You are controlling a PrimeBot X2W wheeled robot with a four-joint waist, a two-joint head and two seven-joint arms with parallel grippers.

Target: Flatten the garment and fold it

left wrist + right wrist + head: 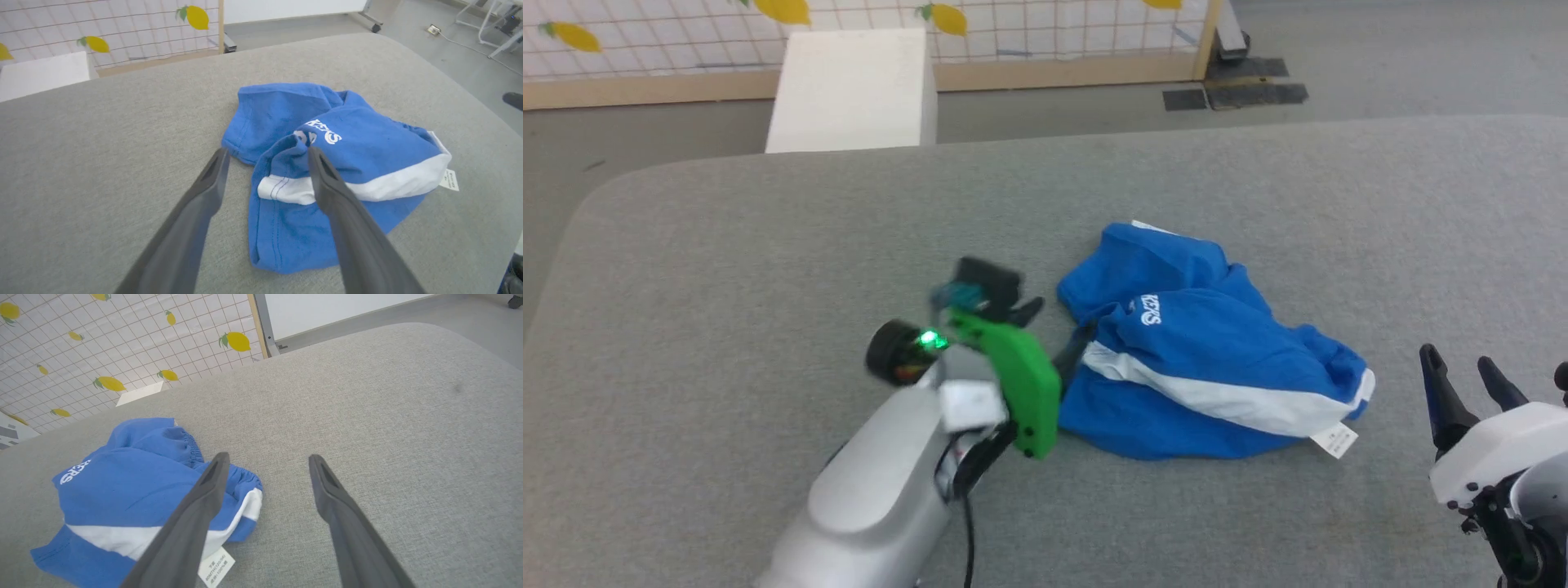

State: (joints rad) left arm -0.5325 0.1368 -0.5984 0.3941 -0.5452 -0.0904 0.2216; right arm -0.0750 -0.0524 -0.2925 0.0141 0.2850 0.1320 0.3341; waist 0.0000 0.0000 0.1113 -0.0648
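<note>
The garment (1201,351) is a pair of bright blue shorts lying crumpled on the grey padded table (768,245), with a white stripe, a white logo and a small white tag (1335,441) at its near right corner. My left gripper (1052,331) is open at the garment's left edge. In the left wrist view the left gripper (267,151) straddles that edge of the garment (367,155), one finger (327,183) over the white stripe. My right gripper (1456,359) stands open and empty to the garment's right. In the right wrist view the right gripper (268,456) hangs over bare table beside the garment (130,486).
A white box (854,86) stands on the floor beyond the table's far edge, in front of a lemon-patterned panel (1013,33). Dark mats (1233,90) lie on the floor at the back right. The table's rounded left corner (596,204) is at the far side.
</note>
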